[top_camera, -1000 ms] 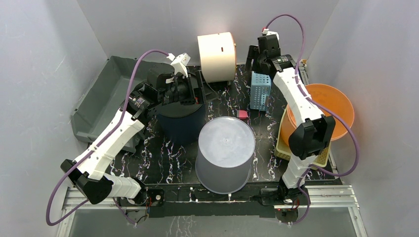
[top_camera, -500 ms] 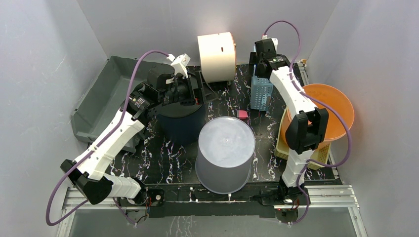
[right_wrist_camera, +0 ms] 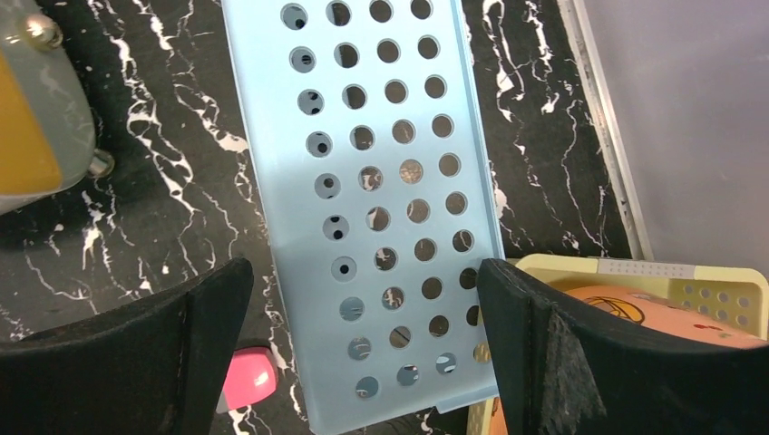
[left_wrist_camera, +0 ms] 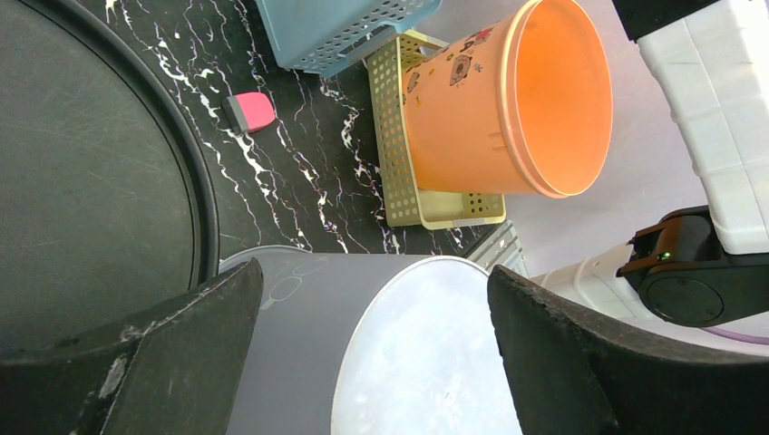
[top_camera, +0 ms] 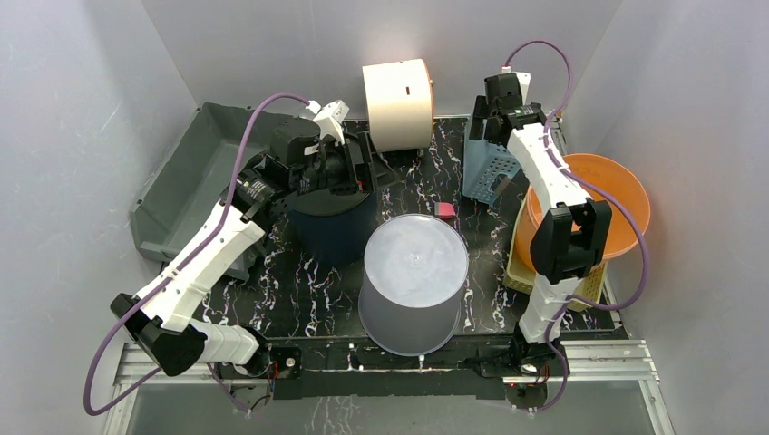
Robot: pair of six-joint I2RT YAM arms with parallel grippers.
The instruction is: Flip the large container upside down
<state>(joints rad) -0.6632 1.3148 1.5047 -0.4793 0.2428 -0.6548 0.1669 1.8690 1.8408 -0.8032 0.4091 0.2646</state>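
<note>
Right wrist | my right gripper (right_wrist_camera: 363,272) wide apart, empty, over blue basket (right_wrist_camera: 381,136) | left gripper (left_wrist_camera: 374,290) likewise, above dark tub (left_wrist_camera: 91,181)

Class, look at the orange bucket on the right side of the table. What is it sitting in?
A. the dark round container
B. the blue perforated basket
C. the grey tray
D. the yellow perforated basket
D: the left wrist view shows the orange bucket resting tilted in the yellow perforated basket.
</note>
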